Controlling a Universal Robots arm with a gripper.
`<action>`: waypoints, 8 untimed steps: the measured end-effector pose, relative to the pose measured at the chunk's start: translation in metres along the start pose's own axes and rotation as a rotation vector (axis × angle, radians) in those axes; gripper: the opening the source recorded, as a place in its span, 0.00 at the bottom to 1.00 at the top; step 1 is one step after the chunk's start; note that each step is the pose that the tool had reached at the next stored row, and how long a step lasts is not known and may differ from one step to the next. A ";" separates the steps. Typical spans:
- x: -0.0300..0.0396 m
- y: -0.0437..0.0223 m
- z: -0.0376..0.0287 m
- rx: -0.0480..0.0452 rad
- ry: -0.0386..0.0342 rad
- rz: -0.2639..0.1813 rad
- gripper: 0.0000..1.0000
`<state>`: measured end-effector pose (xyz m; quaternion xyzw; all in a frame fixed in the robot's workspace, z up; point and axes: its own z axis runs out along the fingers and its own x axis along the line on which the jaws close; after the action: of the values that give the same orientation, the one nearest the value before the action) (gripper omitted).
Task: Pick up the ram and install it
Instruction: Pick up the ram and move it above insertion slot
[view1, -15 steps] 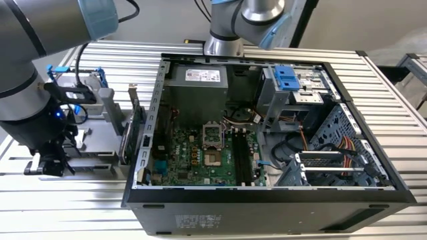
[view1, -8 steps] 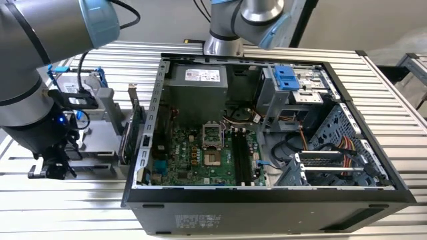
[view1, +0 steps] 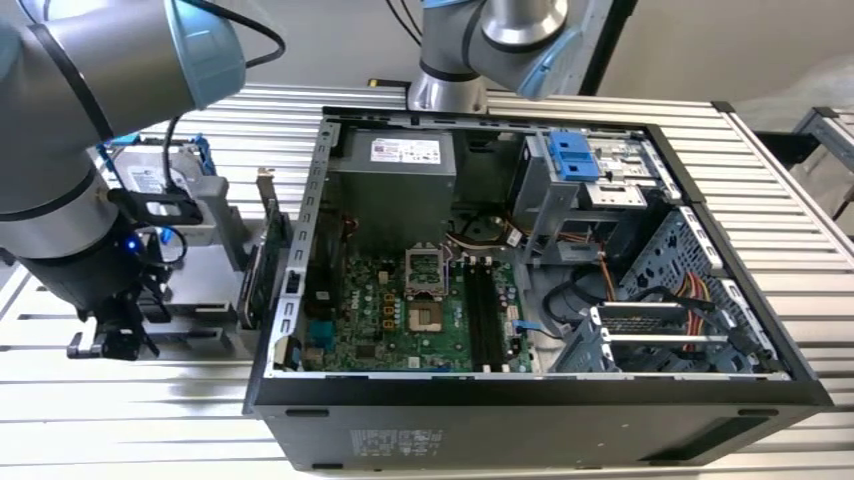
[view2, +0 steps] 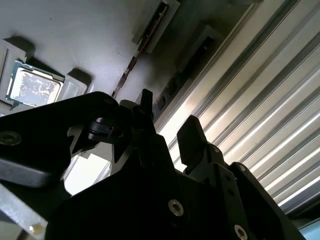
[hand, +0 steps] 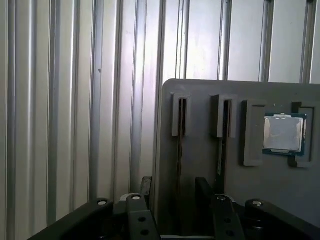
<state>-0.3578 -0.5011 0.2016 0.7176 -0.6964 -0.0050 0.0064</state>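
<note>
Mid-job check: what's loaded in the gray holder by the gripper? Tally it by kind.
Ram sticks: 2
Chip: 1
Total: 3

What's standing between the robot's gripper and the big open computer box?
An upright card with a metal bracket stands between the gripper and the computer case, as the exterior view shows.

Open black computer case (view1: 534, 420) on slatted metal table (view1: 134, 430), green motherboard (view1: 400, 300) inside. Beyond case at exterior view's left: grey holder tray (hand: 200, 100) with processor chip (hand: 283, 134); blue-framed hard drive (view1: 147, 175) farther back.
</note>
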 end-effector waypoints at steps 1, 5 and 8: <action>-0.0001 0.0000 0.0016 0.0000 0.0000 0.001 1.00; -0.0001 0.0001 0.0067 -0.0001 0.0009 0.004 1.00; -0.0001 0.0001 0.0098 -0.0001 0.0013 0.004 1.00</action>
<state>-0.3580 -0.5010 0.1918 0.7162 -0.6979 -0.0045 0.0070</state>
